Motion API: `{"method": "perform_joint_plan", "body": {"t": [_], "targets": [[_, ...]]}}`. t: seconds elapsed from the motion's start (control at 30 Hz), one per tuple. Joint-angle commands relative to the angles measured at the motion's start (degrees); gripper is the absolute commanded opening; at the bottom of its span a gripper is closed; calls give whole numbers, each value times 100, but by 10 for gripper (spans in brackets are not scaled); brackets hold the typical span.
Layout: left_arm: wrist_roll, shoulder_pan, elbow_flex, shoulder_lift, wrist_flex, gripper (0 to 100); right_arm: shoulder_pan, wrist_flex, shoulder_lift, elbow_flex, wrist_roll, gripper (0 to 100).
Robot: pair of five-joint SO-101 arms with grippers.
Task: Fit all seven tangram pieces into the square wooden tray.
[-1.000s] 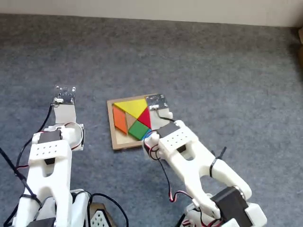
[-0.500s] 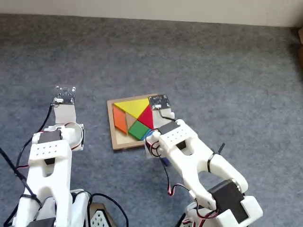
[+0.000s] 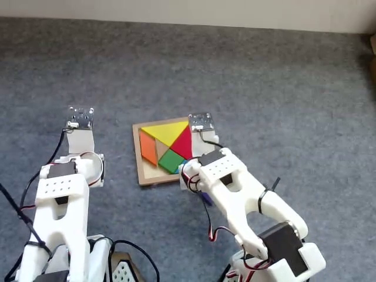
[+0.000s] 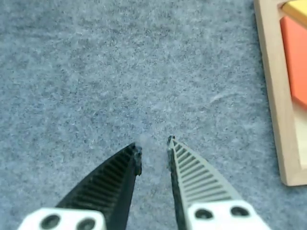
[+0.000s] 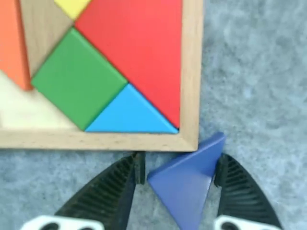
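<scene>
Right wrist view looks straight down on the near right corner of the wooden tray (image 5: 191, 72), and the right jaws are part open around the dark blue triangle (image 5: 189, 175), one on each side of it, not yet gripping it. That piece sits just outside the tray's near rim, on the grey table (image 3: 282, 88). I'd guess the jaws are placed there so it can be gripped.

Inside, the red triangle (image 5: 139, 52), green square (image 5: 76, 84) and light blue triangle (image 5: 132, 117) lie flush together, with the orange piece (image 5: 9, 43), the yellow piece (image 5: 72, 5) and a tan piece (image 5: 41, 33) beyond. A pale bare patch (image 5: 29, 115) shows at the near left of the tray, likely the slot left for this last piece.

Over to the left, the left arm (image 3: 59, 194) sits apart from the tray, its jaws only narrowly parted and holding nothing, probably parked out of the way.
</scene>
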Motion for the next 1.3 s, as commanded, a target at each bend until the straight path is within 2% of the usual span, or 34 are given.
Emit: {"method": "perform_joint_plan", "body": {"t": [0.0,0.2,0.33,0.57,0.87,1.27], "targets": [[9,-92,-13,-163,-79,109,66,-215,-22,-286,-185,225],[0,-101,-4,-163,-79,109,66,-101,-31,-277,-149,124],[-255,-101,4,-163,-79,109,48,462,-31,-330,53,152],[-290,-101,4,-163,-79,109,22,532,-92,-338,70,276],[-290,-101,4,-163,-79,109,-725,848,-75,-453,325,276],[-299,-101,4,-163,-79,109,-488,813,-22,-374,369,235]]}}
